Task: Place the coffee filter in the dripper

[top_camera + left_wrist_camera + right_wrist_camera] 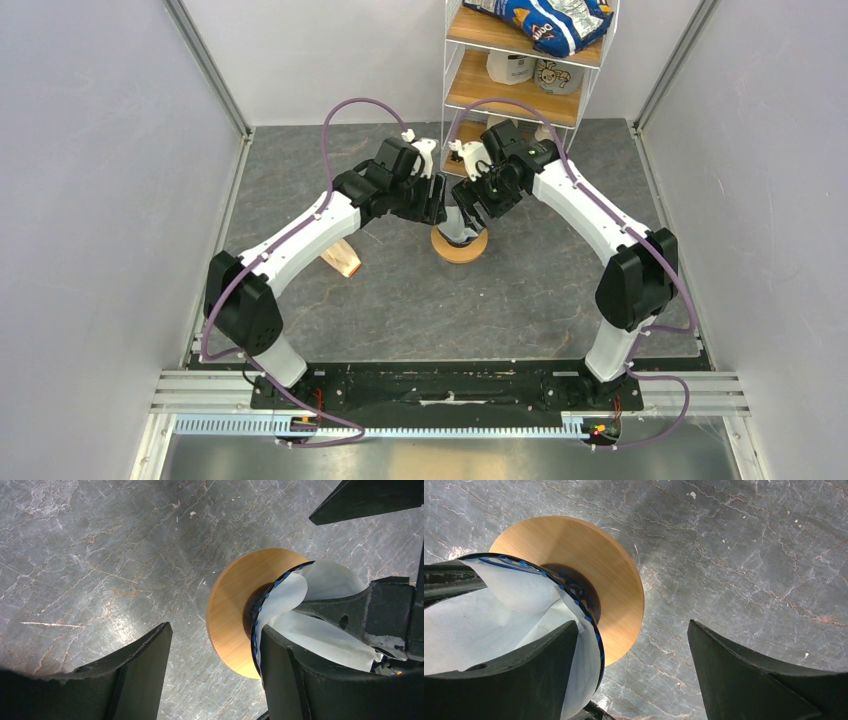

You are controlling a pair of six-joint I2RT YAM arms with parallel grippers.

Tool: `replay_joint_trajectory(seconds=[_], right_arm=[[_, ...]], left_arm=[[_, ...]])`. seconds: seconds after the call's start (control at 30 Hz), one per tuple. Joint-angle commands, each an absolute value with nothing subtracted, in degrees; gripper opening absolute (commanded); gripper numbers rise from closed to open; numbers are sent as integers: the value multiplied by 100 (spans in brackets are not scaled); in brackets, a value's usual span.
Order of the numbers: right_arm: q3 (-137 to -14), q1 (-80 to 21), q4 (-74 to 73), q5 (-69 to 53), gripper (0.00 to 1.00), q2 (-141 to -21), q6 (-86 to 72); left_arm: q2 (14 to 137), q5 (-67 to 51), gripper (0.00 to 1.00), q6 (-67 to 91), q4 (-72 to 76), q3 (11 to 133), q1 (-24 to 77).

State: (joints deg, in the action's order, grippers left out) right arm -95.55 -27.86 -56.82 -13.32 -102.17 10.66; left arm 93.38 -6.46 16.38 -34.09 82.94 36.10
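Already the coffee filter (290,597) was found seated inside the dripper (574,587), its white paper creased against the blue ribbed rim. The cone was stood upright, tip down, on the wooden ring (230,605). Left gripper (216,630) was noted part open and right gripper (633,625) wide open, nothing grasped. One finger of each was set inside the cone, the other outside. Both arms were judged equally near.
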Motion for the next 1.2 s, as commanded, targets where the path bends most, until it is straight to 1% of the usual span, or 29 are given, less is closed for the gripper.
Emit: replay_joint_trajectory(seconds=[0.0,0.27,0.43,0.67,1.0,1.17], right_arm=[[-9408,-2692,-5683,-1298,89,-10012,1342],[-9279,-2637,-5616,-1382,89,-9920,1394],[-9544,-2635,-5652,-1737,90,-9854,1321],[-10027,-2663,-5703,-2182,91,-9819,1058],[-10239,-2668,-5855,-2265,92,-9792,993],[-10299,-2667,-5951,-2228,93,-9725,1041]], left_arm=[[9260,-624,70,1461,-3302,8244,3516],[9253,-675,70,1463,-3325,8235,3446],[9119,-1149,71,1463,-3096,8266,3475],[8956,-1486,72,1546,-2816,8297,3489],[8787,-1513,72,1593,-2804,8280,3490],[8664,-1501,74,1622,-2786,8253,3438]])
